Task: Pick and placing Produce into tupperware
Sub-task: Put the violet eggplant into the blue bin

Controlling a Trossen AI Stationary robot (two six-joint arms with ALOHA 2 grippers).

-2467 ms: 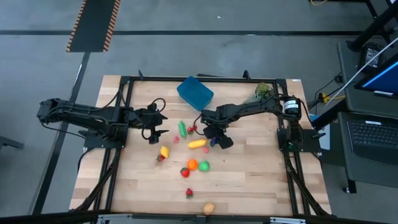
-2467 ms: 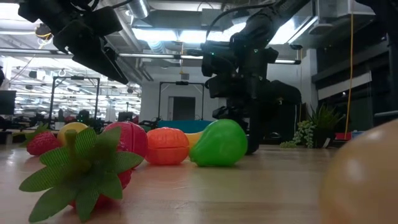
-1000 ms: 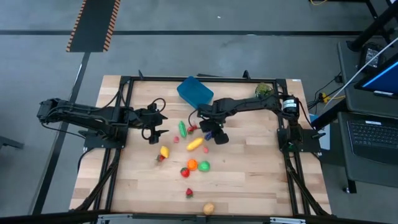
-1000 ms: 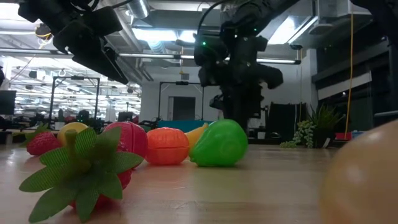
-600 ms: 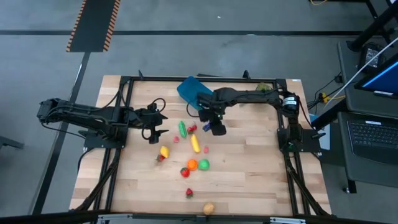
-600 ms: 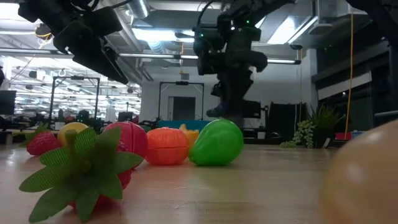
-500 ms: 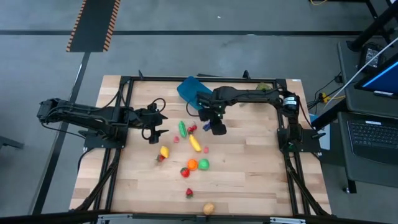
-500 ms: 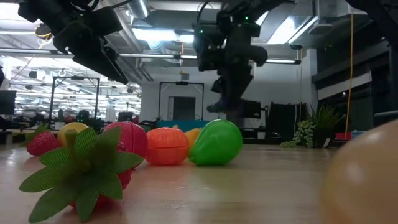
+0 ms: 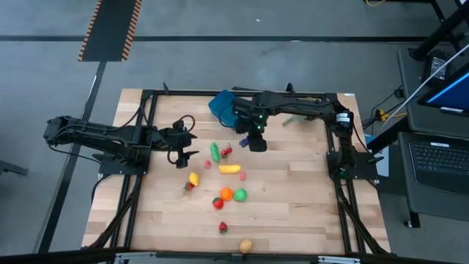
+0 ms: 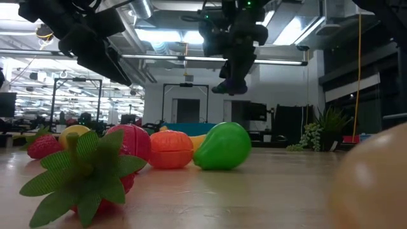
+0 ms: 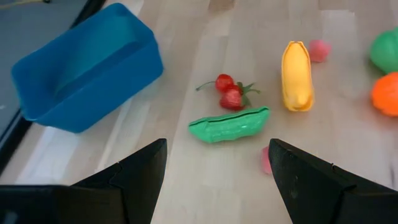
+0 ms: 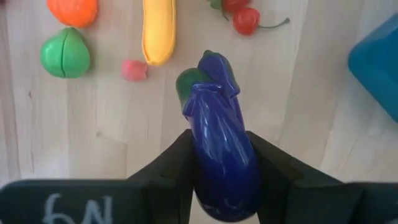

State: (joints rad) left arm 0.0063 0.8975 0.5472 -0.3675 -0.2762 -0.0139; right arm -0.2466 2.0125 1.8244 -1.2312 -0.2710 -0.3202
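Just beyond the right gripper (image 9: 256, 139), toward the table's back edge, sits the blue container (image 9: 229, 108), its near corner under that arm and well clear of the left gripper (image 9: 185, 149), so the right arm is the nearer one. The right fingers (image 12: 176, 165) clamp a purple eggplant (image 12: 222, 163) lifted off the wood, its long axis running straight out between them, green cap foremost. The left gripper waits with its fingers spread and empty. The rest of the produce (image 9: 230, 169) seems to lie on the fingers' other side, away from the container.
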